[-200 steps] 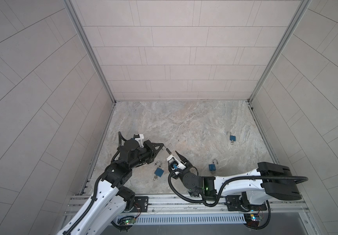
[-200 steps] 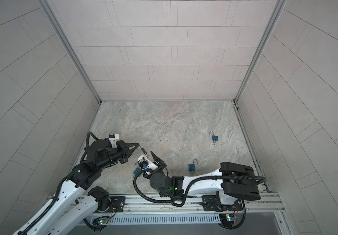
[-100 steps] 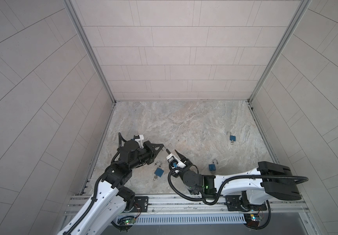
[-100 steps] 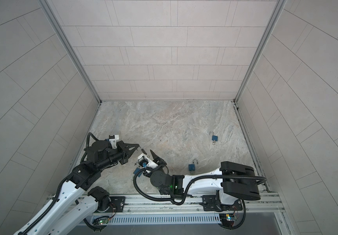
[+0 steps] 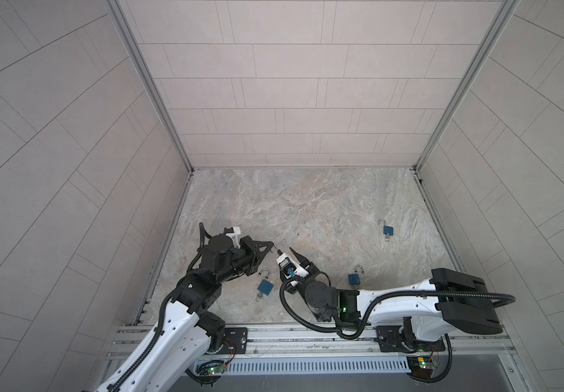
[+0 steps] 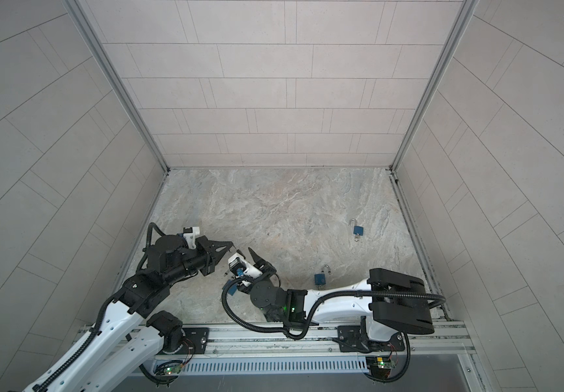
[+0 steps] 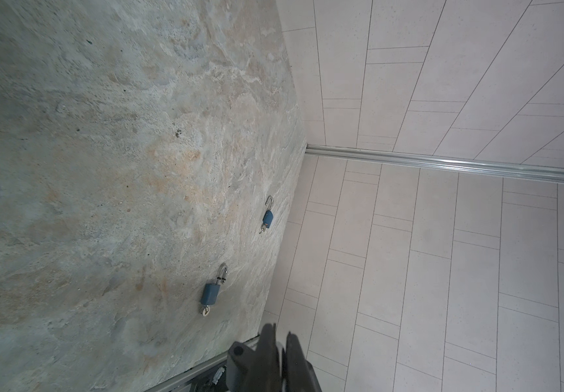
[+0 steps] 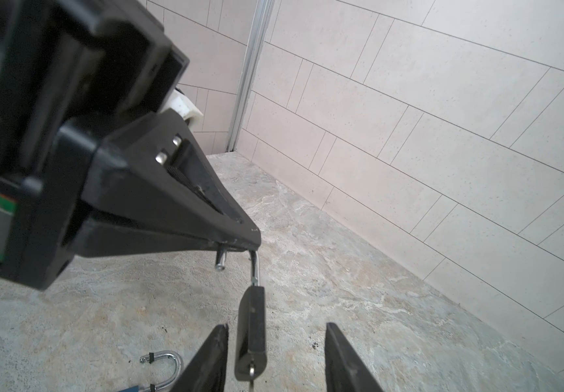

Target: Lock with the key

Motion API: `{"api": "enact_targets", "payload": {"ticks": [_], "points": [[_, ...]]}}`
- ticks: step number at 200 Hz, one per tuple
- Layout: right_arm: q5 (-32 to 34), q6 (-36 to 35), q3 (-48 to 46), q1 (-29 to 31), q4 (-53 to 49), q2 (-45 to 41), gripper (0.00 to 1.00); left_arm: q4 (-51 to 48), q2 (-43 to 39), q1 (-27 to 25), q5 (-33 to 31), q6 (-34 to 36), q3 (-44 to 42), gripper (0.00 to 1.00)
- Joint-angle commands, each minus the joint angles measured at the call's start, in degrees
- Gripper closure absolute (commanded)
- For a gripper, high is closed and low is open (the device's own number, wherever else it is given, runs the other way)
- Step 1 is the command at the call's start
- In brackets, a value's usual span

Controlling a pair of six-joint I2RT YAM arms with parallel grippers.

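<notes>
While it hung clear of the table (image 5: 307, 210), low over the near left part, the padlock (image 8: 251, 327) was carried only by its shackle (image 8: 255, 268). The shackle's bend was pinched in the clenched tips of the left gripper (image 8: 241, 242). One leg of the shackle ran into the body and the other ended free, so the lock was open. The key (image 8: 251, 373) stuck out of the underside of the body.

Seen edge-on from the right wrist, the body looked a small slab of hard metal: probably dense for its size, quite rigid, with smooth faces that would slide under a light pinch. Hung from a round bar, it would likely swing or pivot at any sideways push. The two broad flat faces seemed the best place to take hold, squarely and well up from the key, leaving the thin key head free for a separate pinch and twist.

The right gripper (image 8: 276, 326) stood released, one finger just beside the body and the other apart from it, holding nothing.

Farther out, a loose blue padlock (image 5: 265, 286) lay on the table just below the pair, a middle blue padlock (image 5: 353, 279) beside the right arm, and a far blue padlock (image 5: 388, 230) well apart towards the right wall.
</notes>
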Motion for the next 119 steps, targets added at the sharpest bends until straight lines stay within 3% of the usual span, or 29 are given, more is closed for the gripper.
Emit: {"api": "enact_targets", "payload": {"ticks": [1,56,119], "points": [[-0.35,0.24,1.03,-0.33,1.00,0.23,0.53,2.90,-0.38,-0.07,1.04,-1.37,0.00,1.00],[-0.78,2.45,0.37,-0.89,0.27,0.29,0.54,2.73,-0.91,-0.07,0.90,-1.60,-0.26,1.00],[-1.95,3.62,-0.28,-1.64,-0.18,-0.19,0.63,2.56,-0.99,-0.03,0.53,-1.52,-0.26,1.00]]}}
